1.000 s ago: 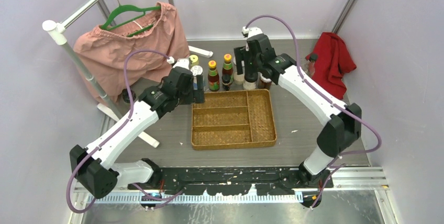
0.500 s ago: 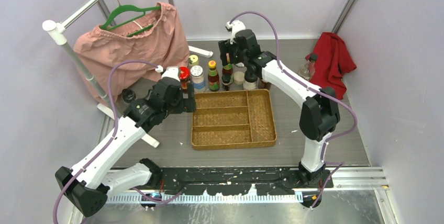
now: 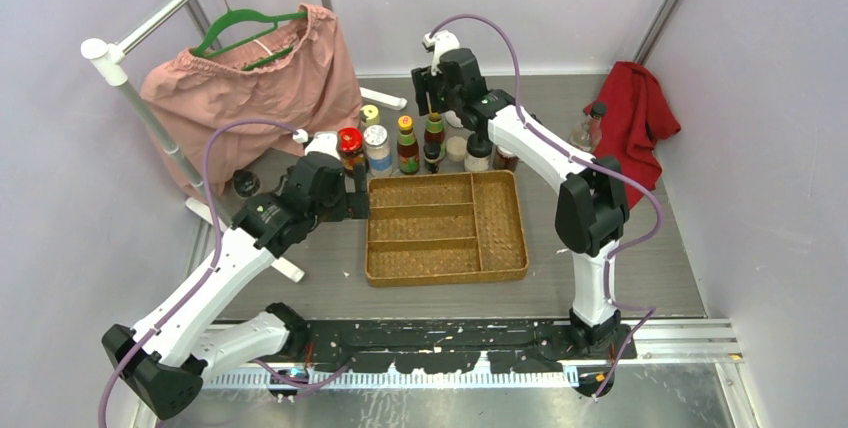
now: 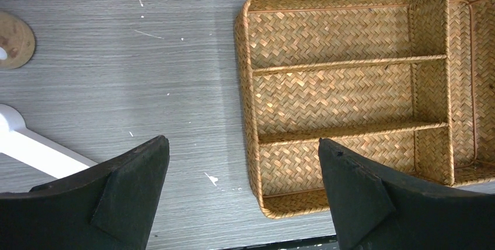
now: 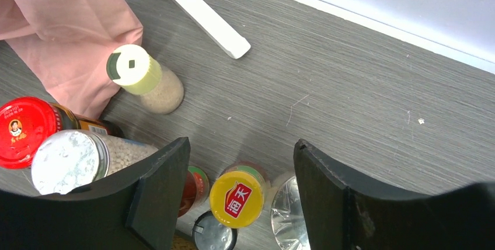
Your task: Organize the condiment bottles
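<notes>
Since the earlier frames the left gripper (image 3: 360, 198) has drawn back toward the near side. It has left the red-lidded jar (image 3: 350, 140) standing at the left end of the row. The right gripper (image 3: 432, 103) has swung from the row's right end to its middle.

**Top view.** The condiment bottles (image 3: 432, 146) stand upright in a row on the table (image 3: 600, 248), just beyond the far rim of the woven tray (image 3: 445, 278) and outside it. From the left come:
- the red-lidded jar;
- a silver-lidded shaker (image 3: 377, 143);
- two yellow-capped bottles (image 3: 405, 138);
- a white-lidded shaker (image 3: 456, 148);
- a black-capped bottle (image 3: 478, 151).

A pale-lidded shaker (image 3: 370, 114) stands alone behind the row. One further bottle (image 3: 597, 113) stands well apart to the right, against the red cloth (image 3: 635, 118).

**Left wrist view.** The left gripper (image 4: 242, 142) hangs over the left rim of the woven tray (image 4: 245, 104), jaws spread wide, nothing between them.

**Right wrist view.** The right gripper (image 5: 240, 145) hovers above the row, jaws wide and holding nothing. One of the yellow-capped bottles (image 5: 236, 197) lies below the gap. The red-lidded jar (image 5: 23, 130) and silver-lidded shaker (image 5: 67, 162) are at the left. The pale-lidded shaker (image 5: 137, 72) stands beside the pink garment (image 5: 58, 28).
</notes>
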